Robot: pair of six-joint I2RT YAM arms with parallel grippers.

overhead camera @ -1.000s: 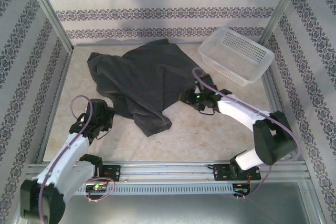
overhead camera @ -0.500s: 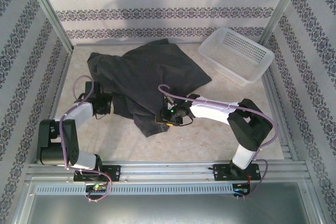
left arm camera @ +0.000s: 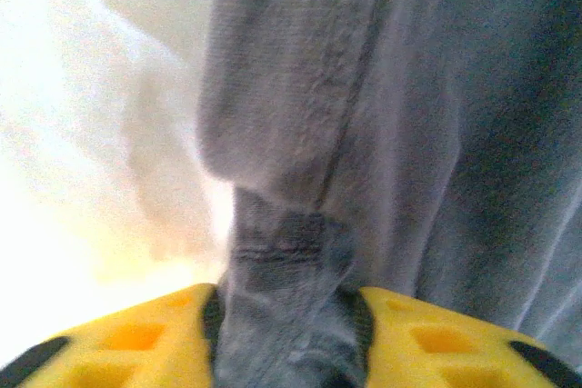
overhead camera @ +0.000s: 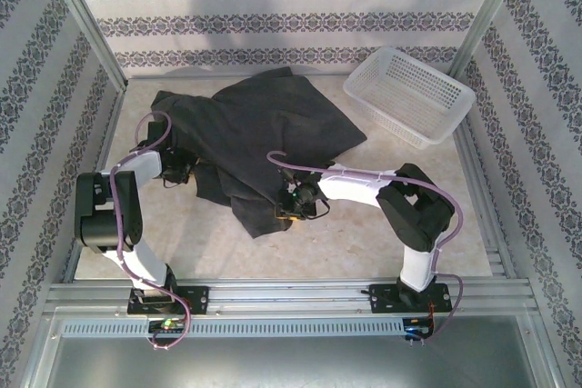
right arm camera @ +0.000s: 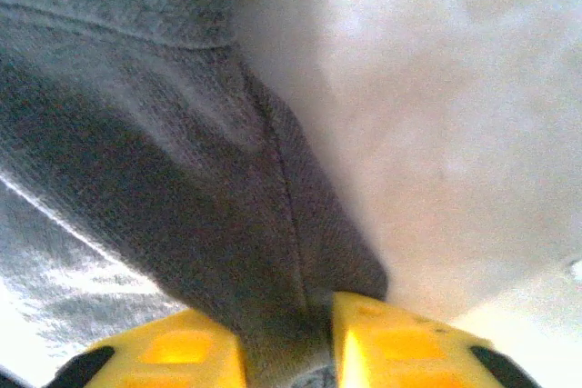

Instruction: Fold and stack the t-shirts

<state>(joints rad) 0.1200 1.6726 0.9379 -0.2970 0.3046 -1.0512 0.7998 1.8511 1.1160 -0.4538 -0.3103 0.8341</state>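
Observation:
A dark charcoal t-shirt (overhead camera: 259,129) lies rumpled across the middle and back of the table. My left gripper (overhead camera: 188,170) sits at its left edge and is part open around a bunched fold of the t-shirt (left arm camera: 291,179), which runs down between the yellow fingers (left arm camera: 136,343). My right gripper (overhead camera: 289,202) rests at the shirt's near lower corner, shut on a seamed edge of the t-shirt (right arm camera: 182,188) pinched between its yellow fingers (right arm camera: 400,343). Both grippers are low, at table level. The collar tag is not visible.
A white plastic lattice basket (overhead camera: 409,95) stands at the back right corner. Patterned walls and metal posts close in the table (overhead camera: 364,243) on three sides. The rail with both arm bases runs along the near edge.
The left arm has folded back, its gripper reaching the shirt's left edge. The right gripper slid left from the shirt's right side to its near lower corner. The shirt's outline barely shifted.

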